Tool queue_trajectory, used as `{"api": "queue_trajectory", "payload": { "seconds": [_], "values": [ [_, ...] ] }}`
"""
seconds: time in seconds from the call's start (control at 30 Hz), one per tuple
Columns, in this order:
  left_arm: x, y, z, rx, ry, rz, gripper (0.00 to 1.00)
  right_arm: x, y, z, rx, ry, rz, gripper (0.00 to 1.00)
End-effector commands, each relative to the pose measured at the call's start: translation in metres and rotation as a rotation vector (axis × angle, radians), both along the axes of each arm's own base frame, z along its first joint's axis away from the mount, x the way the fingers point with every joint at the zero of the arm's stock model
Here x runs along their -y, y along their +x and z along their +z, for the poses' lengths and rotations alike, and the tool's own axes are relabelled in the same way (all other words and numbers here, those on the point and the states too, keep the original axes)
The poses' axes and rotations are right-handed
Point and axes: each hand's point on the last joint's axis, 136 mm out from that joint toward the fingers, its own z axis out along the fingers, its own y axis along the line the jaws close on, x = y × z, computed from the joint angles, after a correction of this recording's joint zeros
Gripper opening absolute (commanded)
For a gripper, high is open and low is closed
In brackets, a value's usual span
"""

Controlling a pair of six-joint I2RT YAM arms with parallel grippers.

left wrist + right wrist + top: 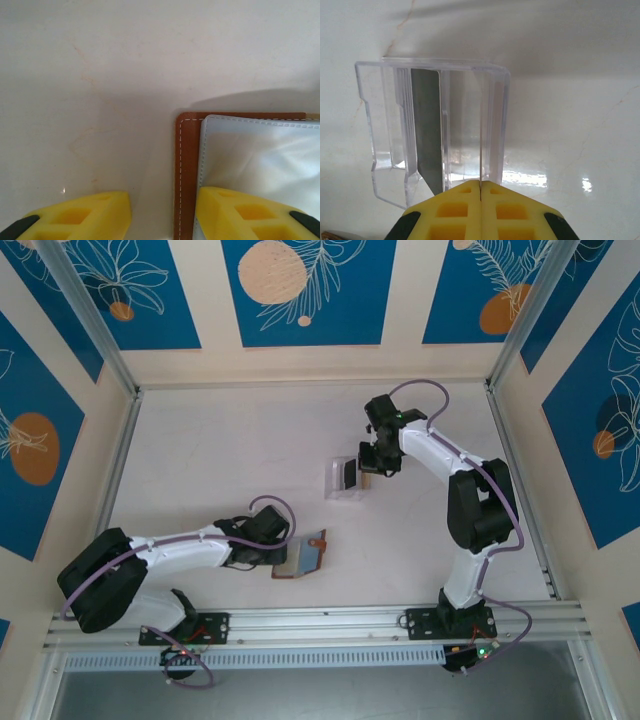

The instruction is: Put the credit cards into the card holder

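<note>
My left gripper (161,212) was partly open and held nothing. One finger was over the bare surface (75,100). The other was over the pale pocket of the card holder (187,165), which lay open near that arm. My right gripper (480,186) was shut tight at the clear stand (380,125), well apart from the card holder. Its tips met at a thin upright edge; I could not tell if that was a card. A dark credit card (426,130) stood in another slot.

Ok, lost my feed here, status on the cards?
Left tool open, straddling wallet edge. Right tool shut at clear stand, seemingly pinching edge-on card. Dark card waits in stand. Nothing blocking.
</note>
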Motion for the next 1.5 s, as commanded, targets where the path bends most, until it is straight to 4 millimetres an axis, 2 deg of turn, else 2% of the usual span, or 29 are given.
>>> {"api": "queue_trajectory", "payload": {
  "seconds": [0.0,0.2,0.3,0.4,0.5,0.67,0.77,0.83,0.93,1.2,1.33,1.47],
  "values": [
    [-0.001,-0.015,-0.045,-0.071,0.003,-0.021,0.45,-0.007,0.002,0.025,0.043,0.034,0.026,0.00],
    [0.009,-0.012,-0.031,-0.034,-0.044,-0.061,0.44,-0.010,-0.001,0.077,0.175,0.035,0.040,0.00],
    [0.013,-0.010,-0.022,-0.008,-0.067,-0.078,0.45,-0.023,-0.012,0.104,0.244,0.052,0.075,0.00],
    [0.017,-0.010,-0.015,0.009,-0.083,-0.097,0.45,-0.041,-0.028,0.128,0.294,0.093,0.115,0.00],
    [0.021,-0.011,-0.008,0.024,-0.105,-0.116,0.45,-0.069,-0.050,0.143,0.319,0.201,0.158,0.00],
    [0.023,-0.009,0.009,0.064,-0.149,-0.125,0.47,-0.108,-0.084,0.148,0.317,0.351,0.188,0.00],
    [0.021,-0.009,0.018,0.089,-0.161,-0.129,0.48,-0.133,-0.104,0.139,0.288,0.450,0.201,0.00],
    [0.018,-0.010,0.023,0.097,-0.155,-0.132,0.49,-0.147,-0.118,0.125,0.262,0.450,0.224,0.00],
    [0.018,-0.011,0.028,0.103,-0.167,-0.138,0.50,-0.156,-0.134,0.102,0.227,0.440,0.224,0.00],
    [0.021,-0.009,0.032,0.109,-0.154,-0.166,0.50,-0.145,-0.154,0.050,0.238,0.476,0.160,0.00],
    [0.022,-0.008,0.026,0.093,-0.126,-0.172,0.49,-0.138,-0.160,0.025,0.246,0.535,0.121,0.00],
    [0.017,-0.012,0.016,0.070,-0.105,-0.169,0.47,-0.137,-0.166,0.011,0.240,0.582,0.099,0.00]
  ]
}}
